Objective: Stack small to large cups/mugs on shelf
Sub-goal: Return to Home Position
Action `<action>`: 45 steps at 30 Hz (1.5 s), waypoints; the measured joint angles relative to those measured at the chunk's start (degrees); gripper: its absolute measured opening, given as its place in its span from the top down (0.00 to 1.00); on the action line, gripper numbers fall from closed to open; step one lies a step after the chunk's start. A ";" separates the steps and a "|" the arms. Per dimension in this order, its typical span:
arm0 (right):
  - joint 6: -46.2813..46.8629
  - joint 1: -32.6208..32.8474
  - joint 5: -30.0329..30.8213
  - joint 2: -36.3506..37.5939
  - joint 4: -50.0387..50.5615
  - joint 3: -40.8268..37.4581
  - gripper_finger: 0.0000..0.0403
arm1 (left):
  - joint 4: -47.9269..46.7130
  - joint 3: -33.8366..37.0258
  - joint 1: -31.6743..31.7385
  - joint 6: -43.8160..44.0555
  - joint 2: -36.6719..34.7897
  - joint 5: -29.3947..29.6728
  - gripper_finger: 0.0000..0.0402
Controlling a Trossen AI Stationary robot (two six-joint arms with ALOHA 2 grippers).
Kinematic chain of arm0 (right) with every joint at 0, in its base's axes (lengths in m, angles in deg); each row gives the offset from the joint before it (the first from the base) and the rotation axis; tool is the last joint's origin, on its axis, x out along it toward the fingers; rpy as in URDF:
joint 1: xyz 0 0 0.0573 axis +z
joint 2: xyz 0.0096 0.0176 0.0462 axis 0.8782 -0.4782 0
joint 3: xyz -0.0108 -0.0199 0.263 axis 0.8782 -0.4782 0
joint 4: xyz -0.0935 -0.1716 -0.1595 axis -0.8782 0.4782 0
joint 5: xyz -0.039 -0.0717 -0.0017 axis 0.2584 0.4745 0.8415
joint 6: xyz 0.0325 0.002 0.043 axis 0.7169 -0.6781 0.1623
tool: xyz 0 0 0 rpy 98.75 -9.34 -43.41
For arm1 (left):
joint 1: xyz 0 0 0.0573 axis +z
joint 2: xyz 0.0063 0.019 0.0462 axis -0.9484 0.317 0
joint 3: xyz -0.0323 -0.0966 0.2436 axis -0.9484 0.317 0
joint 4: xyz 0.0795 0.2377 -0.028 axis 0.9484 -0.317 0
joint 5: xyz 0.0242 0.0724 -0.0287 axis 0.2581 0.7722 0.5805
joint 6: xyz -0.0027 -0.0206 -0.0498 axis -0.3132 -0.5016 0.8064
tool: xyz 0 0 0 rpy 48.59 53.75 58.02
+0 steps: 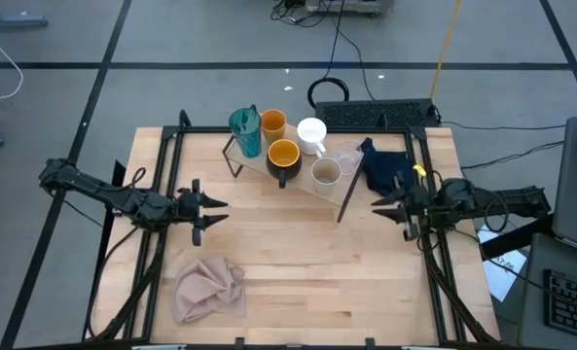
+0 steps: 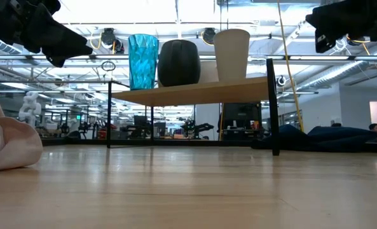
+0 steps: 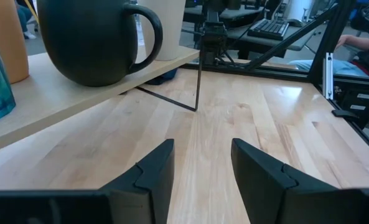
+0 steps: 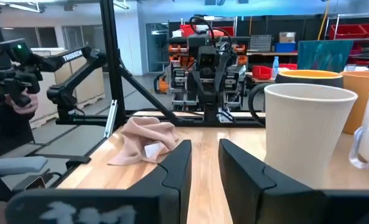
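The shelf [image 1: 257, 161], a light-wood board on a black wire frame, stands at the table's far middle. On it stand the teal tumbler [image 1: 245, 131], orange cup [image 1: 272, 124], black mug with orange inside [image 1: 283, 156], white handled mug [image 1: 311, 133] and beige cup [image 1: 326, 173]. The tiny clear glass [image 1: 348, 160] is at the board's right end. My left gripper [image 1: 215, 209] is open, left of and nearer than the shelf. My right gripper [image 1: 380, 207] is open at the shelf's right, facing the beige cup [image 4: 305, 134]. Neither holds anything.
A pink cloth [image 1: 210, 289] lies crumpled near the table's near left. A navy cloth [image 1: 387, 167] lies right of the shelf, just beyond my right gripper. Black frame rails run along both table sides. Bare wood lies between the grippers and toward the near edge.
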 joint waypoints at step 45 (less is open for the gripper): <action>3.01 0.00 7.23 10.38 -3.33 -13.85 0.82 | 0.01 0.00 0.00 -0.13 0.02 0.02 0.60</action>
